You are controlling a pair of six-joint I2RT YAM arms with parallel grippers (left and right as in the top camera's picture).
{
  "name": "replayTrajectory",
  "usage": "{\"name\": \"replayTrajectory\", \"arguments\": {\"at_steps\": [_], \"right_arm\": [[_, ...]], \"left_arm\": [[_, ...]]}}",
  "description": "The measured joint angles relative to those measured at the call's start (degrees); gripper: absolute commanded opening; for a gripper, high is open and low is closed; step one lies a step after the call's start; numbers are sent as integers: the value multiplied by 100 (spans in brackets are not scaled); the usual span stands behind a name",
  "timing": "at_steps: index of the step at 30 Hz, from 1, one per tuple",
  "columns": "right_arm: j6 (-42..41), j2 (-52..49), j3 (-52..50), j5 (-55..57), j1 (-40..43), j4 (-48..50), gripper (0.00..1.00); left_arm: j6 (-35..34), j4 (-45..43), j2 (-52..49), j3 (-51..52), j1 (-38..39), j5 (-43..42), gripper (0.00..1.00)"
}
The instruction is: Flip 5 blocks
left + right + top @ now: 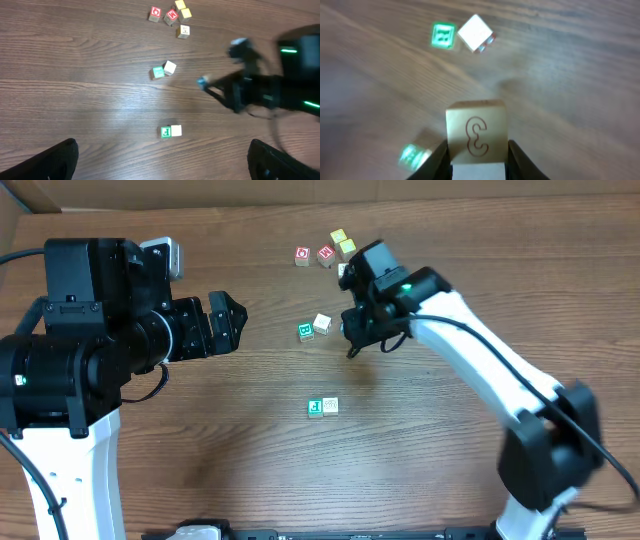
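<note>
Over the wooden table (200, 440) we see the right gripper (479, 162) pinching a pale letter block (476, 132), with a green-printed block (443, 36) at its 11 o'clock; the left gripper (228, 320) stands wide.

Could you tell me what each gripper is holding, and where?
The right gripper pinches a block by its lower sides; the left gripper holds nothing.

Left pincer (234, 320) gapes wide above the counter's (200, 470) left half; right pincer (476, 150), tilted down, clamps a block (476, 127).
</note>
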State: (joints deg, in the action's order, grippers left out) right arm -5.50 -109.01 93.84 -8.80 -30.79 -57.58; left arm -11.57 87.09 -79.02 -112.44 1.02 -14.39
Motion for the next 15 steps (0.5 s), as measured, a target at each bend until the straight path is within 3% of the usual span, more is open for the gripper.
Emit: {"name": "replayTrajectory", "arguments": {"at_steps": [6,8,15], "right_arm": [[-776,463,87,-26,-48,-1270,29],[-997,435,-109,-22,-50,-1427,34],[-1412,374,-949,-114,-48,-1220,34]], "left_arm": [[0,0,0,-2,0,0,100],[0,0,0,-2,0,0,100],[0,0,0,-2,0,0,100]]}}
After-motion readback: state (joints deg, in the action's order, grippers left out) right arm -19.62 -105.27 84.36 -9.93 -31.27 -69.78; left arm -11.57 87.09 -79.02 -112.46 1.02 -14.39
